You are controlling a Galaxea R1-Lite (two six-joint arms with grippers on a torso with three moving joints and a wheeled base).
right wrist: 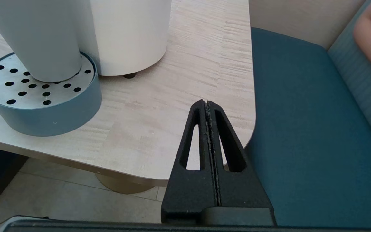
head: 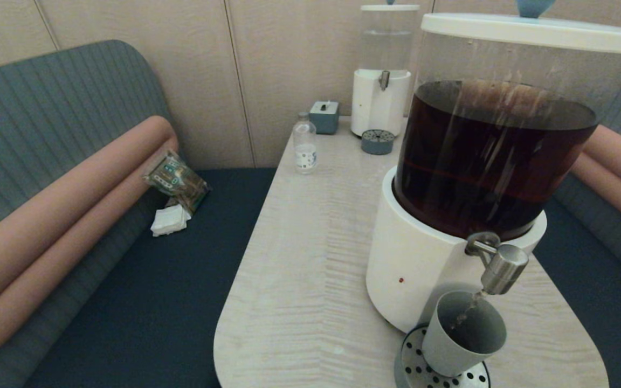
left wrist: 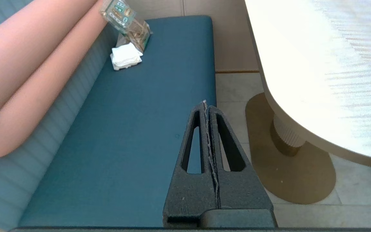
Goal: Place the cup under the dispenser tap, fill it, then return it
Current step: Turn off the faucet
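The grey cup (head: 464,334) stands on the round perforated drip tray (head: 413,369) directly under the brushed-steel dispenser tap (head: 502,268). A thin brown stream runs from the tap into the cup. The tap belongs to the big white-based dispenser (head: 423,269) with its tank of dark brown liquid. In the right wrist view the cup (right wrist: 40,38) and tray (right wrist: 43,109) show beside my right gripper (right wrist: 207,102), which is shut and empty near the table's corner. My left gripper (left wrist: 205,103) is shut and empty, high over the blue bench seat.
A smaller clear-liquid dispenser (head: 381,81), a small clear bottle (head: 305,143), a grey box (head: 324,116) and a second drip tray (head: 378,141) stand at the table's far end. A packet (head: 177,179) and white napkins (head: 170,221) lie on the left bench.
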